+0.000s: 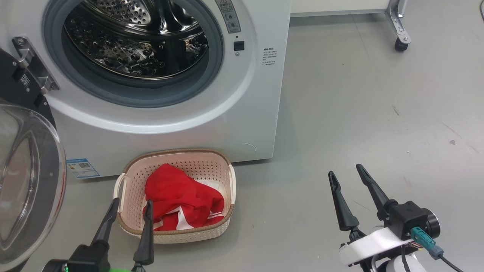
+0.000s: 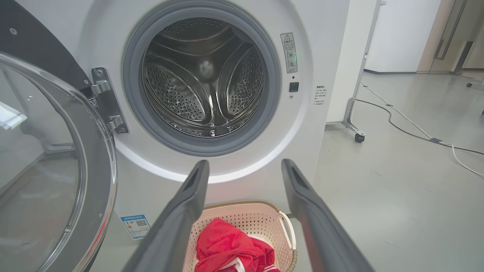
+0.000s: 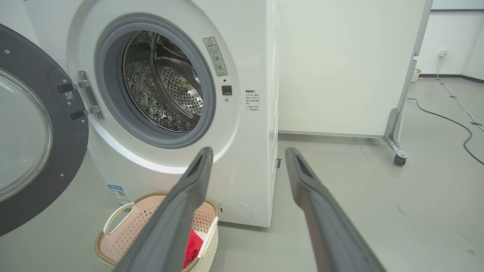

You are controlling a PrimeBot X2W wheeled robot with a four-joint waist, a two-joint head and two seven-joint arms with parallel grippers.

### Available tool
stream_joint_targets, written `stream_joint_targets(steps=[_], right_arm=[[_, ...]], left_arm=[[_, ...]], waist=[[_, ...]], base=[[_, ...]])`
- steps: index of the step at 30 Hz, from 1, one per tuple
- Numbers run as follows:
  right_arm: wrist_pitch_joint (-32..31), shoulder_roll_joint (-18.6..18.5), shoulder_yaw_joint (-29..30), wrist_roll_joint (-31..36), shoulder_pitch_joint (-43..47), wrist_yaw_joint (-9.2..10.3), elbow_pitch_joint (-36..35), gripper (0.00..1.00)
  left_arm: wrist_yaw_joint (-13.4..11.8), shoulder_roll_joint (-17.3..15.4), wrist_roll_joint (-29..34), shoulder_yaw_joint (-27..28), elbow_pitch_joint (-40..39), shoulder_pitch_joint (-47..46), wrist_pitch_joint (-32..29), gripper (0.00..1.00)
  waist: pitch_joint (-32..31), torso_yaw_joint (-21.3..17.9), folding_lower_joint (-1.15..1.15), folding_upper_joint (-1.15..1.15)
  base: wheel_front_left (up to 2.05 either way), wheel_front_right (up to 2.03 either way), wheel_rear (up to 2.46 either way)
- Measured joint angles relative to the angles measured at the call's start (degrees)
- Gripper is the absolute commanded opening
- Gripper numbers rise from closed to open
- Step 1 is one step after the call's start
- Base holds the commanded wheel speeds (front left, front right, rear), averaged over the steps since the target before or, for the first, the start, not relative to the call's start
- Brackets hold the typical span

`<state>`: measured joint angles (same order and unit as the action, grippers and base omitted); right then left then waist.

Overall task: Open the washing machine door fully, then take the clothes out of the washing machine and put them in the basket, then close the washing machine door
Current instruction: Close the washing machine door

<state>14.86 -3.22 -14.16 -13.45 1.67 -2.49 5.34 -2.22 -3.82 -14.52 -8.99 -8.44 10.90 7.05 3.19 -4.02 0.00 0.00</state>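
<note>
Clothes lie in the basket; the washing machine door, left of our wide, empty left hand, looks heavy, rigid and glass-slick. We would push its outer rim.

White washing machine at far side, standing open. Black-rimmed glass washing machine door swung wide at left. Red clothes heaped in cream basket, upright just before the machine.

Mouth of the washing machine unblocked, washing machine door swung wide at left, basket on the floor against the machine's front, open floor rightward.
</note>
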Motion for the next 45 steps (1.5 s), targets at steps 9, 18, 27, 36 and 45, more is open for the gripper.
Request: stream_joint_targets(steps=[9, 18, 27, 36, 45], right_arm=[[0.00, 0.01, 0.14, 0.10, 0.01, -0.07, 0.03, 1.00], [0.00, 0.01, 0.34, 0.43, 0.01, -0.07, 0.01, 1.00], [0.00, -0.08, 1.70, 0.53, 0.05, 0.03, -0.53, 1.00], [0.00, -0.48, 2.08, 1.47, 0.04, 0.02, -1.80, 1.00], [0.00, -0.89, 1.49, 1.96, -0.12, -0.78, -1.79, 1.00]], left_arm=[[-0.49, -0.08, 0.01, -0.01, -1.05, 0.35, -0.46, 1.00], [-0.51, -0.11, 0.18, -0.02, -1.64, 0.63, -0.51, 1.00], [-0.48, -0.16, 0.46, -0.86, -1.94, 0.56, -0.77, 1.00], [-0.51, -0.16, 0.58, -0.75, -2.66, 0.35, -0.74, 1.00], [-1.45, -0.08, 0.57, -0.05, -2.24, -0.07, -0.23, 1.00]], waist=[[-0.13, -0.07, 0.00, 0.00], [-0.16, 0.22, 0.00, 0.00], [0.09, 1.98, 0.00, 0.00], [0.85, 5.64, 0.00, 0.00], [1.19, 11.06, 0.00, 0.00]], base=[[0.00, 0.00, 0.00], [0.00, 0.00, 0.00], [0.00, 0.00, 0.00], [0.00, 0.00, 0.00], [0.00, 0.00, 0.00]])
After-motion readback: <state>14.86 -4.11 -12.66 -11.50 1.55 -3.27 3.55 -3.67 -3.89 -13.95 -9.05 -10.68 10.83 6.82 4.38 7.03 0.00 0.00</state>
